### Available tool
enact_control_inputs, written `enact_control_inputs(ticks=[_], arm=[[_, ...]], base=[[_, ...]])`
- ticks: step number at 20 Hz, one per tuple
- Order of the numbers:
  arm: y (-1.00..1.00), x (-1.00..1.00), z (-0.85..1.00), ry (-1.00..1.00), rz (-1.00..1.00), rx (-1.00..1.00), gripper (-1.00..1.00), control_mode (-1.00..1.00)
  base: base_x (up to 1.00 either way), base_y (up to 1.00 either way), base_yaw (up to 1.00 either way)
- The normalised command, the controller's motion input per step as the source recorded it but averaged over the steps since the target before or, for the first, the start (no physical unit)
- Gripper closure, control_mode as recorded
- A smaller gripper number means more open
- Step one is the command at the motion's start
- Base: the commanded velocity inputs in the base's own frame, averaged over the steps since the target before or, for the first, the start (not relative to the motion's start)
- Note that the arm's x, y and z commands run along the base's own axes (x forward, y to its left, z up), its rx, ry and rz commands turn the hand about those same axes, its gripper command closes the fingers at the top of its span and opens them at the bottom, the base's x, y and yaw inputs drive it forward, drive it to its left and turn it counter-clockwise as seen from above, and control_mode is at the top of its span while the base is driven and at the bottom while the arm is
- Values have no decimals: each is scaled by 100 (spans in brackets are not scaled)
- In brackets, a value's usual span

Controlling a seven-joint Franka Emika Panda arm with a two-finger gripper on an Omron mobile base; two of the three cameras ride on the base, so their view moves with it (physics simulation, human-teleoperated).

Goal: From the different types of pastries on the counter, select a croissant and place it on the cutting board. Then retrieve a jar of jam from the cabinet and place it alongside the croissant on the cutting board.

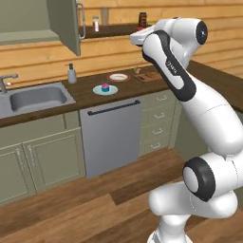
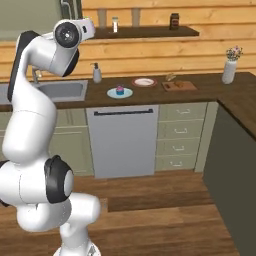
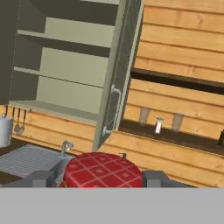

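Carrying the jam jar (image 3: 103, 170) between its fingers, the gripper (image 3: 103, 177) hangs high in front of the cabinet (image 3: 65, 65), whose door stands open on bare shelves. In the hand view the jar's red checked lid sits flush between the two grey fingertips (image 3: 41, 178), one on each side, so the jaws are closed on the jar.

The board (image 2: 178, 85) lies well away from the jar, down on the counter (image 2: 215, 95) towards its right end, near the corner where the worktop turns. The coming move, by this reading, is a long swing down and to the right from the cabinet side. The croissant (image 2: 170, 77) seems to rest at the board's back left edge, though it is too small to be sure it lies fully on the wood. The board's long axis runs along the counter, leaving bare wood to the croissant's right for the jar.

The jar is squat and round, likely rigid and smooth. The board is flat pale wood; the counter is dark planks. The cupcake (image 2: 119, 90) sits on a blue plate (image 2: 126, 93) near the front edge.
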Motion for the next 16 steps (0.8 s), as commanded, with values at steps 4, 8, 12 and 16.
enact_control_inputs(ticks=[4, 8, 12, 16], arm=[[0, 0, 0, 0, 0, 0, 100, 100], [0, 0, 0, 0, 0, 0, 100, 100], [0, 0, 0, 0, 0, 0, 100, 100], [0, 0, 0, 0, 0, 0, 100, 100]], base=[[-14, -100, 0], [0, -100, 0], [0, -100, 0], [-10, -30, -1]])
